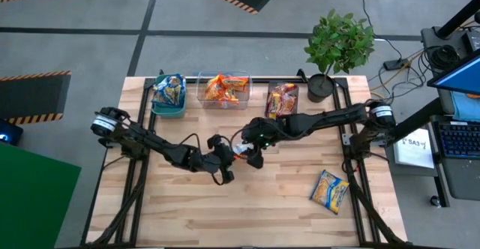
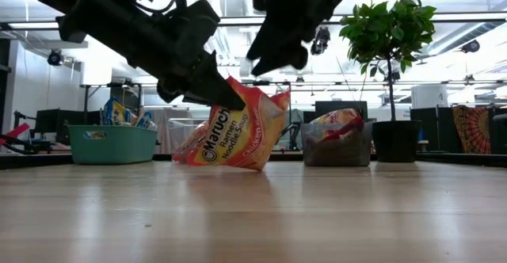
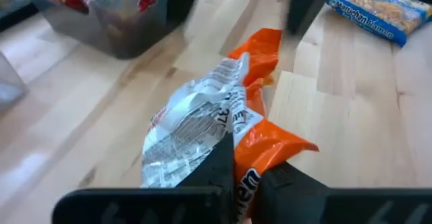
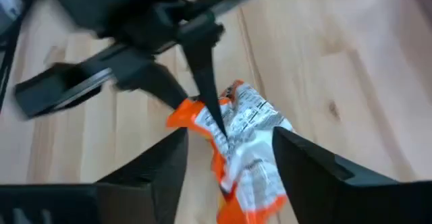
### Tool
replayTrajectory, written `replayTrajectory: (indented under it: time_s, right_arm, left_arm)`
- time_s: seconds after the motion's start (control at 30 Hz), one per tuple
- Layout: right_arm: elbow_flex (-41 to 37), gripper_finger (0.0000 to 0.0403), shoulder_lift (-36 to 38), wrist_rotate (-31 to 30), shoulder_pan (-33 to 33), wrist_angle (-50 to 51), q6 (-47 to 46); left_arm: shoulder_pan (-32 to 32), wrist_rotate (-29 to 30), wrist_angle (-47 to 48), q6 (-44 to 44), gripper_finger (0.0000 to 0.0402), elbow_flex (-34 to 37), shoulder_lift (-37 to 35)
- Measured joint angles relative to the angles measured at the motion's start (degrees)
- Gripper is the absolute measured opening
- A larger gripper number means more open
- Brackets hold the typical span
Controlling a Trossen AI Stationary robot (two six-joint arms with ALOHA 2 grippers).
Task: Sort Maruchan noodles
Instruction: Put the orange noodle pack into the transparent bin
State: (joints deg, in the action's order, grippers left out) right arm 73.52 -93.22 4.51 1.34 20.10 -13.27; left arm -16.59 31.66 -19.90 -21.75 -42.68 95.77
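Observation:
An orange Maruchan packet (image 2: pixel 238 132) is at the table's middle, between my two grippers. My left gripper (image 1: pixel 227 156) is shut on it; its wrist view shows the packet (image 3: pixel 216 123) crumpled, with the silver printed back showing. My right gripper (image 4: pixel 229 135) is open just above the packet (image 4: pixel 246 150), one finger on either side, touching nothing. In the low view it (image 2: pixel 285 45) stands clear above the packet's top. A blue-and-yellow packet (image 1: pixel 330 190) lies flat on the table at the near right. My left gripper pinches the orange packet's crumpled upper edge (image 3: pixel 244 178) between its two fingers (image 2: pixel 214 89). The fingers slant down from the table's left side. The packet hangs tilted below them, label facing the near side. I cannot tell whether its lower edge (image 2: pixel 238 166) touches the table.
Along the far edge stand a teal bin (image 1: pixel 169 105) with blue-and-yellow packets, a clear bin (image 1: pixel 223 91) with orange packets and a grey bin (image 1: pixel 282 99) with red packets. A potted plant (image 1: pixel 324 84) stands at the far right. The near half of the table is mostly bare wood.

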Motion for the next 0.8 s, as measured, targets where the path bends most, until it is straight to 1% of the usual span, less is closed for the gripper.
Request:
replayTrajectory:
  time_s: [0.1,0.23,0.47,0.67,0.8]
  right_arm:
    - [0.0,0.0225,2.67,0.02,0.08,1.51,5.85]
    - [-0.61,0.0238,4.69,0.04,1.16,2.97,10.77]
    - [-2.46,0.0241,2.61,-0.26,4.54,2.48,18.12]
    - [-2.67,0.0233,-1.63,-9.98,5.53,1.39,19.65]
    - [-2.67,0.0233,-4.57,-11.32,5.53,0.0,20.63]
  left_arm:
    - [-0.39,-0.28,-0.22,-1.7,0.0001,0.73,-0.13]
    - [-0.91,-0.54,-0.65,-2.66,0.0,1.27,-0.26]
    - [-0.87,-0.48,-1.57,-3.18,0.0,1.31,-0.26]
    - [-0.87,-0.39,-2.18,-3.09,0.0,1.31,-0.26]
    - [-0.84,-0.2,-2.88,-2.96,0.0,1.31,-0.26]
